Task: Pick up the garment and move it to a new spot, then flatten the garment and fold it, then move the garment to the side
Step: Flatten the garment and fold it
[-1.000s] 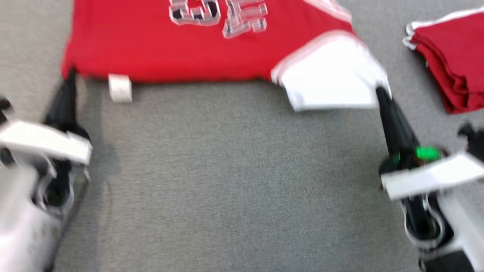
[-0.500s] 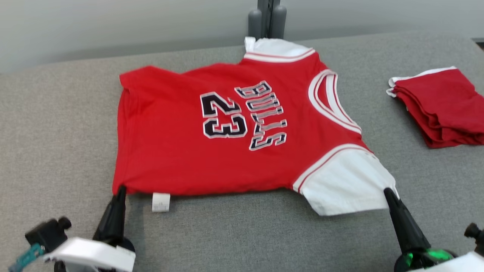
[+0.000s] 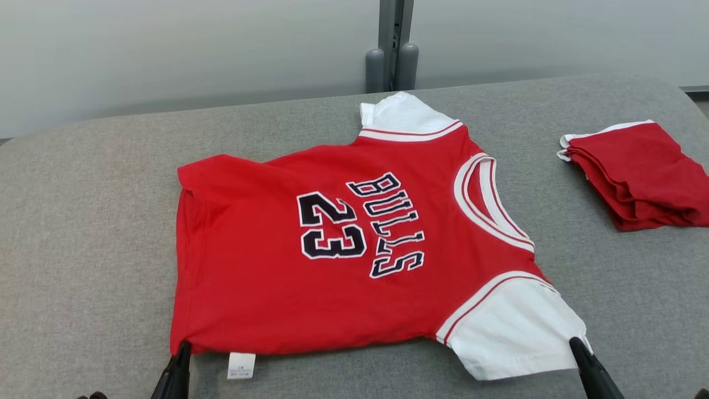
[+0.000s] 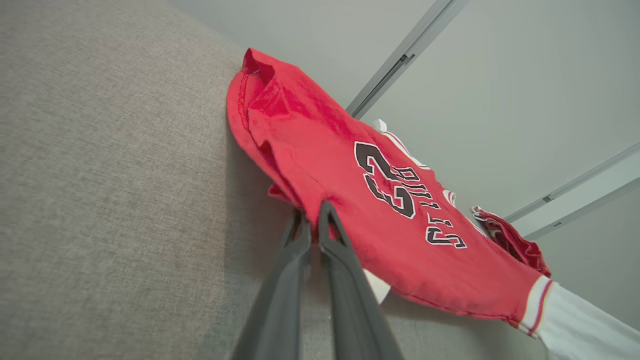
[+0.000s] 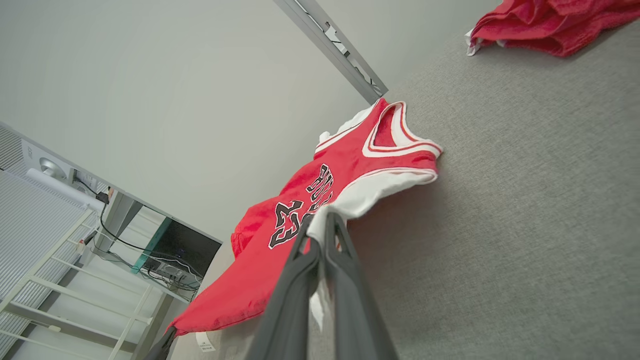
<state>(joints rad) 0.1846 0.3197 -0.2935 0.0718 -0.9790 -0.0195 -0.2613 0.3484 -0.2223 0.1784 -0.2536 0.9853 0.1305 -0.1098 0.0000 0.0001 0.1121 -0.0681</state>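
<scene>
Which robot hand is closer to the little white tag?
Left. The left gripper pinches the red shirt's hem right beside the tag; the right gripper holds the white sleeve far across.

Lab, grey padded table [image 3: 83,221], bare partition walls [image 3: 166,50]

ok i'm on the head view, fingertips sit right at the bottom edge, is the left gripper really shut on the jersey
Observer: Yes. The left wrist view shows the left gripper shut on the jersey's red hem corner.
Operator: and the right one
Observer: The right wrist view shows the right gripper shut on the edge of the white sleeve.
Operator: anything off past the hem end
Observer: A white rack stands there, seen in the right wrist view.
</scene>
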